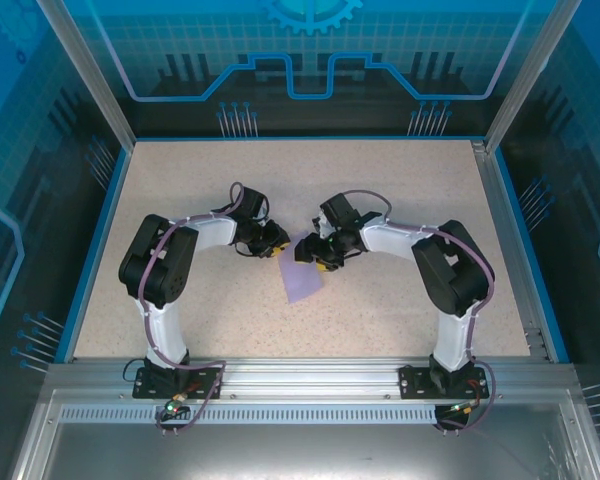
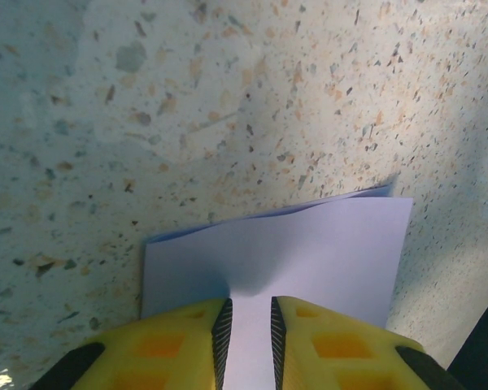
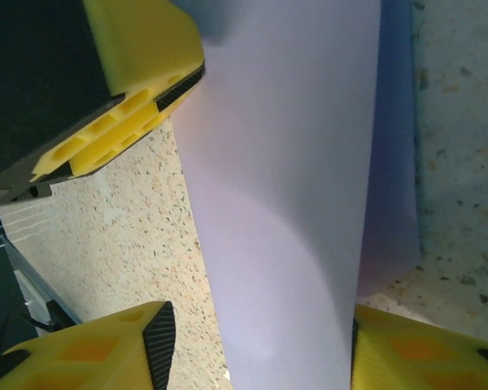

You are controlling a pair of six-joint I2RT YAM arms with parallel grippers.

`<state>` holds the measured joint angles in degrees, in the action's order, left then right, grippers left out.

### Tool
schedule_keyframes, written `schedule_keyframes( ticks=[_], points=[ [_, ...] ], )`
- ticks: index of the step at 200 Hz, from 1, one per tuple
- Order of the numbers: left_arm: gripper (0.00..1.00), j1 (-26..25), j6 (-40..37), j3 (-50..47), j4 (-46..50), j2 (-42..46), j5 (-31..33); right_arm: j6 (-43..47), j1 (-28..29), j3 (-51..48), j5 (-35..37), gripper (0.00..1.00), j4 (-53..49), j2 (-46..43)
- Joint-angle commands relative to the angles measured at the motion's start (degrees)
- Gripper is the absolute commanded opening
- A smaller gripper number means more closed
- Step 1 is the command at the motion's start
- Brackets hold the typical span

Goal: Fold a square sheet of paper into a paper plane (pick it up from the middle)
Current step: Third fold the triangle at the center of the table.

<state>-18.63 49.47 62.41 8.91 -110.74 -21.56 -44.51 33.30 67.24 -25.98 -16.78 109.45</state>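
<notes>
- The left claw (image 2: 250,315) is released, jaws slightly apart above the one folded sheet of paper (image 2: 309,252).
- The right claw (image 3: 256,337) is released, jaws wide, sheet between them.

A speckled beige table (image 1: 380,180) carries the folded lavender sheet of paper (image 1: 302,283) near its middle.

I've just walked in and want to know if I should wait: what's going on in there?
Two arms are working a lavender sheet in the middle of the table. The sheet is folded over, with two layers showing. The left gripper sits at one edge with its fingers only slightly apart and paper visible in the gap. It may be pressing the sheet down. The right gripper is open, straddling a curved raised flap. There is no plane shape yet.
</notes>
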Motion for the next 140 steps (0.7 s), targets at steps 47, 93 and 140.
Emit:
schedule_keyframes(
  ticks=[47,93,140],
  points=[
    [0.28,-0.3,-2.0,-2.2,0.6,0.8,-2.7,5.4,-3.6,0.5,-6.3,0.19,-1.7,3.8],
    [0.39,-1.0,-3.2,-2.7,0.3,7.3,-2.1,0.0,-5.1,-4.0,-8.5,0.05,5.7,2.2],
    [0.45,-3.7,-4.5,-5.0,0.5,13.7,-1.2,-16.2,-4.9,-15.0,-3.6,0.05,21.2,-3.6]
  ],
)
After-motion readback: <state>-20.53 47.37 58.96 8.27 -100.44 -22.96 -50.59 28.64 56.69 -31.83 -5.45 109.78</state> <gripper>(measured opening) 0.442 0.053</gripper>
